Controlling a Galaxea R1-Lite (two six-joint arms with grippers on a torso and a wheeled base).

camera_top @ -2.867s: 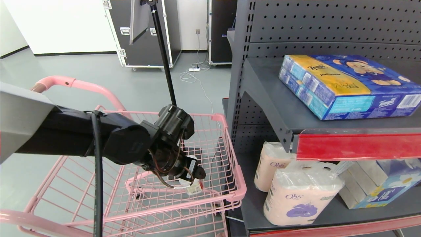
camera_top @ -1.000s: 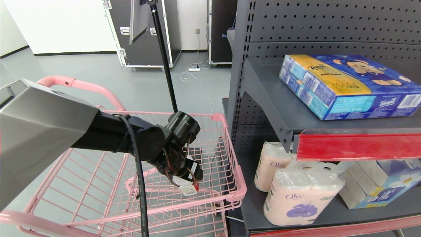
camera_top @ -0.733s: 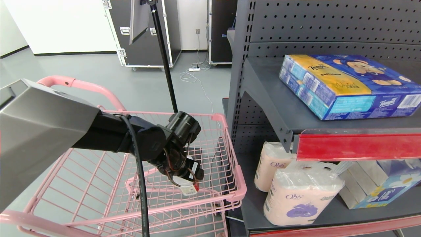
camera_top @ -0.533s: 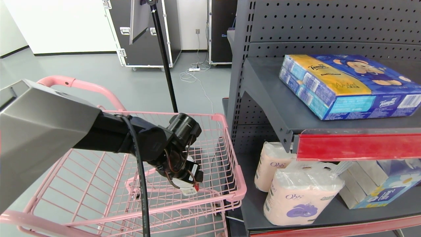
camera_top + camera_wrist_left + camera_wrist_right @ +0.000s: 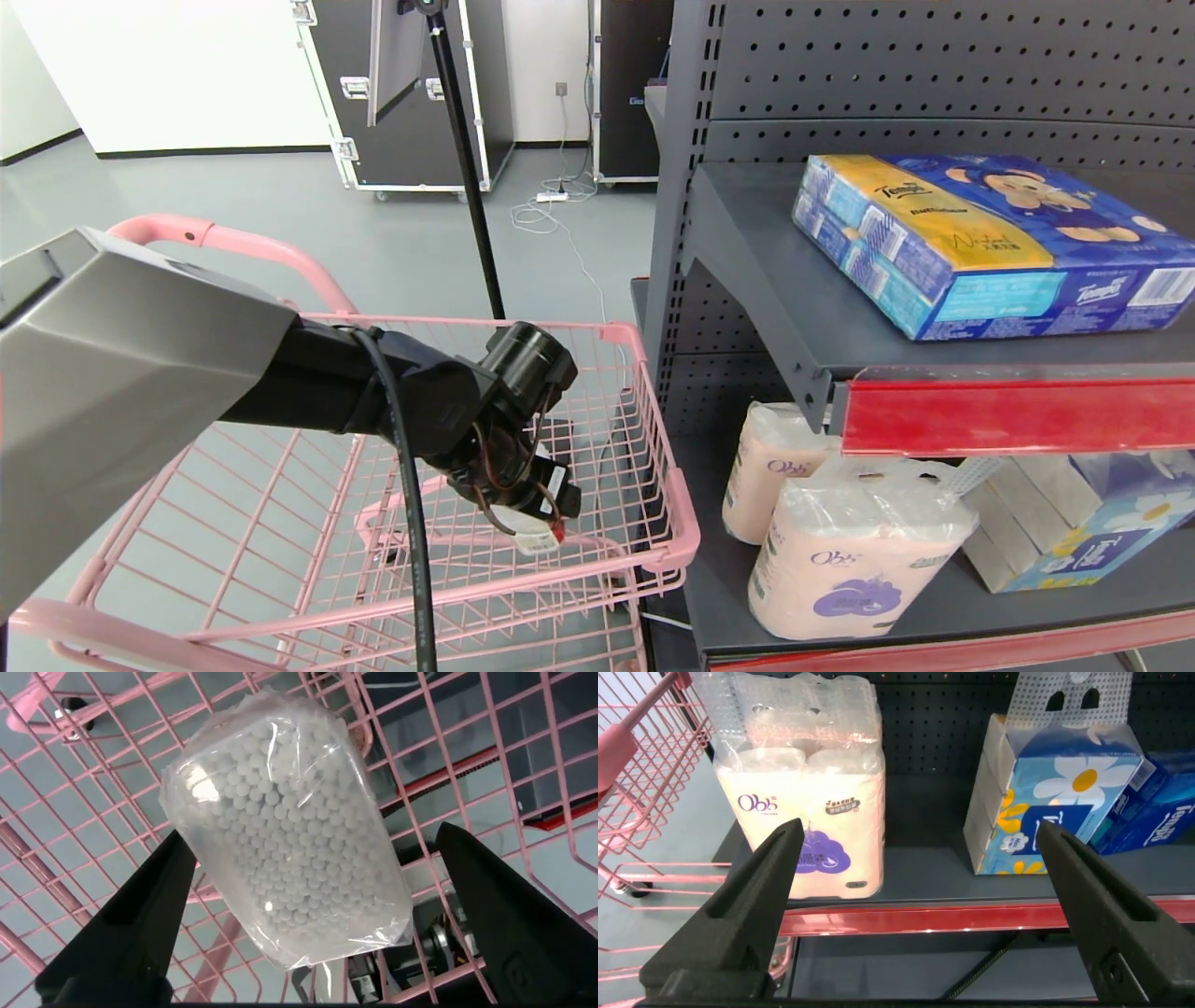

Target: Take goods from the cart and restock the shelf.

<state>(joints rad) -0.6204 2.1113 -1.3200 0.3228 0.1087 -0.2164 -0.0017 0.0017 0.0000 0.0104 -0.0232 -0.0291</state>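
A clear bag of white cotton swabs (image 5: pixel 290 849) lies on the wire floor of the pink cart (image 5: pixel 653 551). My left gripper (image 5: pixel 313 840) hangs over it, open, with one finger on each side of the bag and neither pressing it. In the head view, the left gripper (image 5: pixel 551 509) is low inside the cart's front right corner, with the bag (image 5: pixel 530 539) just beneath it. My right gripper (image 5: pixel 917 831) is open and holds nothing. It faces the lower shelf with its pack of toilet rolls (image 5: pixel 799 803) and a blue tissue pack (image 5: pixel 1060 793).
The grey shelf unit (image 5: pixel 840 345) stands right of the cart. A large blue and yellow tissue pack (image 5: pixel 980 243) lies on its upper board. Toilet roll packs (image 5: pixel 859 560) and tissue boxes (image 5: pixel 1074 532) fill the lower board. A black stand pole (image 5: pixel 467 159) rises behind the cart.
Since 2.9 s ago my left arm has gone deeper and lower into the cart, down to the bag. Over the last second it only edged slightly right. The bag has shifted slightly left.
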